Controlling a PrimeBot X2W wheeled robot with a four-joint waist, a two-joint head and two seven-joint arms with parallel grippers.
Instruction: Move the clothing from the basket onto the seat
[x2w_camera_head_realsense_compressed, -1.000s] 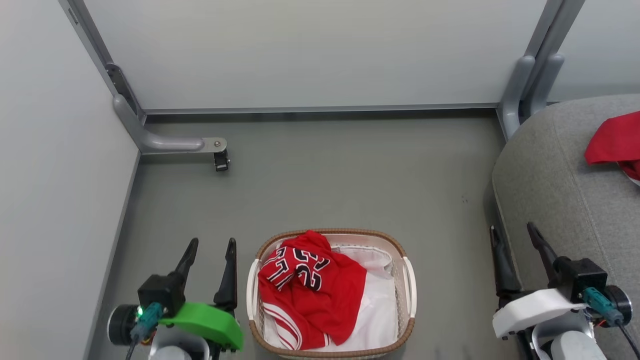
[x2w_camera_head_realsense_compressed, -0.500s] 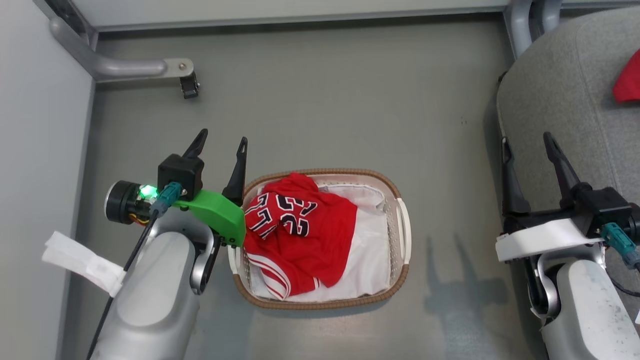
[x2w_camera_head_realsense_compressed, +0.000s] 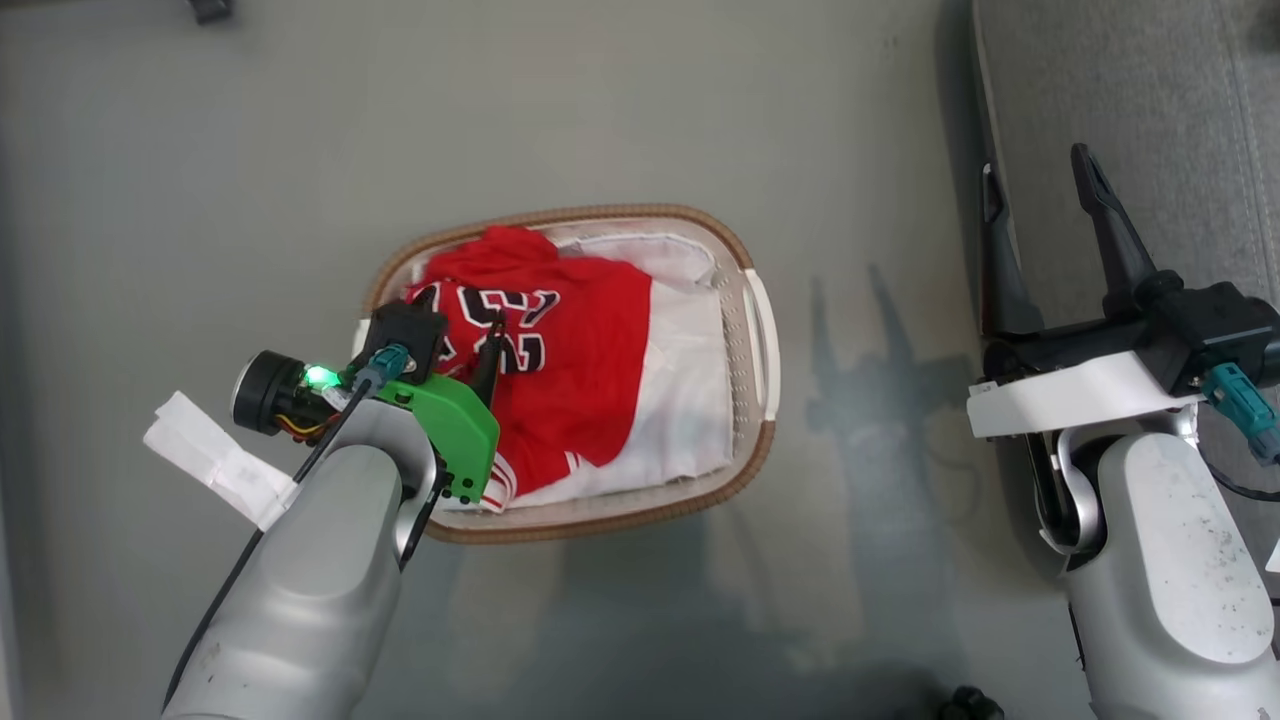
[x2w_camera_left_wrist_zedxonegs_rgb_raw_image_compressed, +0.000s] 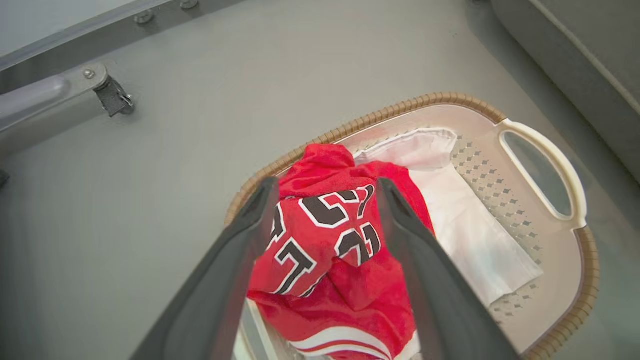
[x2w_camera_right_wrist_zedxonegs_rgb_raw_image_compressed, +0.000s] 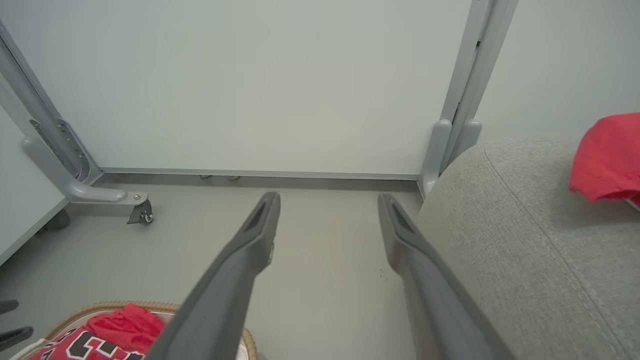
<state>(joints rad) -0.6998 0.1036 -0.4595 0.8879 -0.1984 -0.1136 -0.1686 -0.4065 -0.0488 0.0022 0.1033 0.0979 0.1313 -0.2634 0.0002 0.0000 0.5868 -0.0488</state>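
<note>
From the head camera: found the basket (x2w_camera_head_realsense_compressed: 600, 212) standing on the grey floor, apart from the seat (x2w_camera_head_realsense_compressed: 1150, 90) at right. Noted the jersey (x2w_camera_head_realsense_compressed: 580, 390) lying inside on a white cloth (x2w_camera_head_realsense_compressed: 690, 390). Recorded the left gripper (x2w_camera_head_realsense_compressed: 462, 308) above the numerals, fingers apart, gripping nothing. Recorded the right gripper (x2w_camera_head_realsense_compressed: 1035, 165) over the seat's left edge, likewise spread and empty.

Along the left wrist: saw the jersey (x2w_camera_left_wrist_zedxonegs_rgb_raw_image_compressed: 320, 235) framed between the parted fingers; contact with the fabric not determinable. Noted the basket's white handle (x2w_camera_left_wrist_zedxonegs_rgb_raw_image_compressed: 540, 165) at right.

Along the right wrist: confirmed fingers held wide over the floor, the seat (x2w_camera_right_wrist_zedxonegs_rgb_raw_image_compressed: 525, 240) just beside them, a second red garment (x2w_camera_right_wrist_zedxonegs_rgb_raw_image_compressed: 605, 155) lying on it.
</note>
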